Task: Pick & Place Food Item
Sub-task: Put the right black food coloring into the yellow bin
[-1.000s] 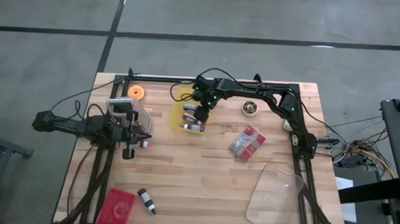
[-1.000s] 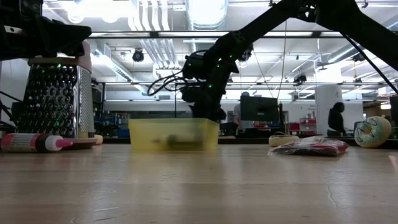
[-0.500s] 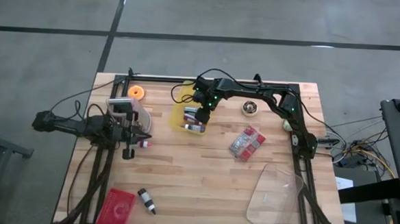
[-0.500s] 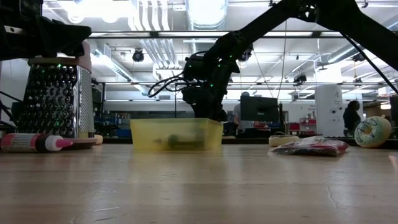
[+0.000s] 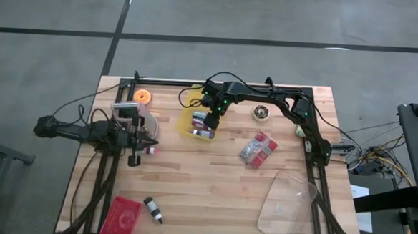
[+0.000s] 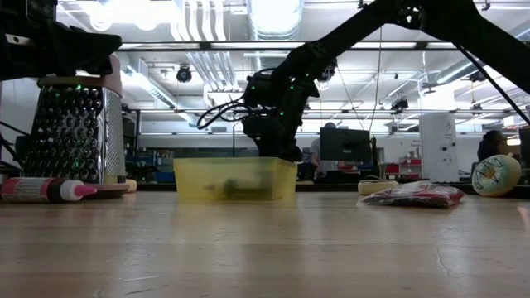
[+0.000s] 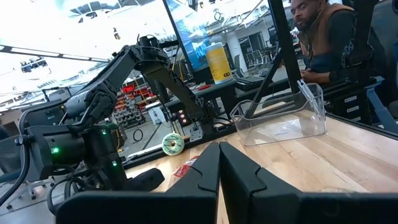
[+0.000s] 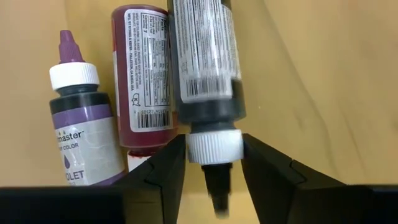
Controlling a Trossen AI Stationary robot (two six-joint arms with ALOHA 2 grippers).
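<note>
A yellow bin [image 5: 186,120] [image 6: 236,178] stands at the table's far middle. In it lie a violet-capped bottle [image 8: 78,124], a dark red bottle [image 8: 142,81] and a black bottle [image 8: 205,56] with a white cap. My right gripper [image 5: 210,120] [image 8: 214,163] reaches steeply down into the bin, its fingers on either side of the black bottle's cap. My left gripper [image 7: 219,163] is shut and holds nothing, waiting at the table's left beside a metal grater [image 5: 132,115]. My right gripper has the black bottle's white cap [image 8: 214,146] between its two fingers, one against each side. The fingers come from above, slanting down, and lie across the bottle. The bottle's body rests beside the dark red bottle on the bin's floor.
A pink-tipped bottle [image 6: 41,189] lies by the grater [image 6: 76,132]. An orange ring [image 5: 143,96] and a tape roll [image 5: 260,114] sit at the back. A red packet [image 5: 257,148], a clear lid [image 5: 287,207], a red pack [image 5: 121,216] and a small bottle [image 5: 152,209] lie nearer.
</note>
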